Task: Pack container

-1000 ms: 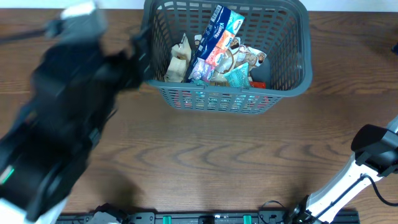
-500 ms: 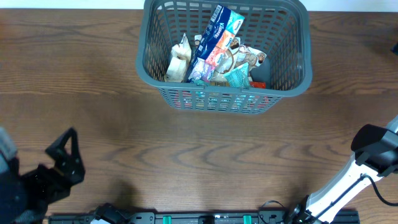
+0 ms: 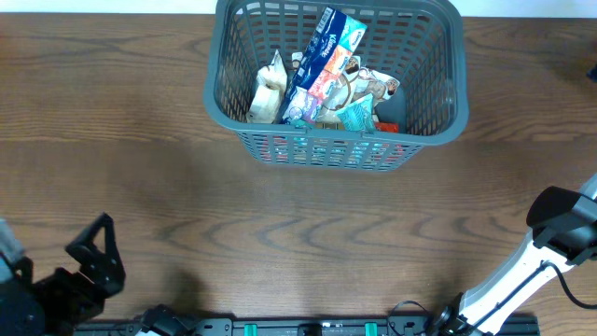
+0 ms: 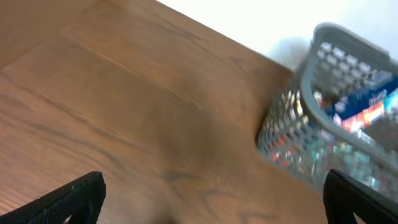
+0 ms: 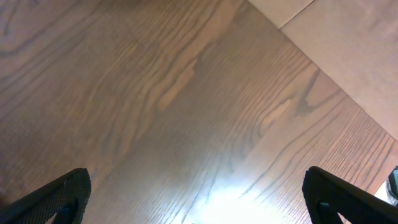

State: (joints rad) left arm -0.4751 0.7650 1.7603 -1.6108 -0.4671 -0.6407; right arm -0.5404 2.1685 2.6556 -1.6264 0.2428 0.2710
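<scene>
The container [image 3: 438, 121], a dark grey slotted basket, stands at the back middle of the wooden table. It holds several packets, among them a tall blue and orange one [image 3: 322, 61], a cream one [image 3: 268, 89] and a teal one [image 3: 354, 114]. My left gripper [image 3: 86, 245] is open and empty near the front left corner, far from the basket. In the left wrist view the left gripper [image 4: 211, 205] spans bare wood, with the container [image 4: 292, 124] ahead at the right. The right gripper [image 5: 199, 205] is open over bare wood, nothing between its fingers.
The right arm [image 3: 550, 233] rises from the front right corner. A black rail [image 3: 298, 327] runs along the table's front edge. In the right wrist view the table's edge and pale floor [image 5: 348, 37] show at the upper right.
The left arm has drawn back from beside the basket to the front left corner, its gripper open throughout. The right arm and the basket's contents have not moved.
</scene>
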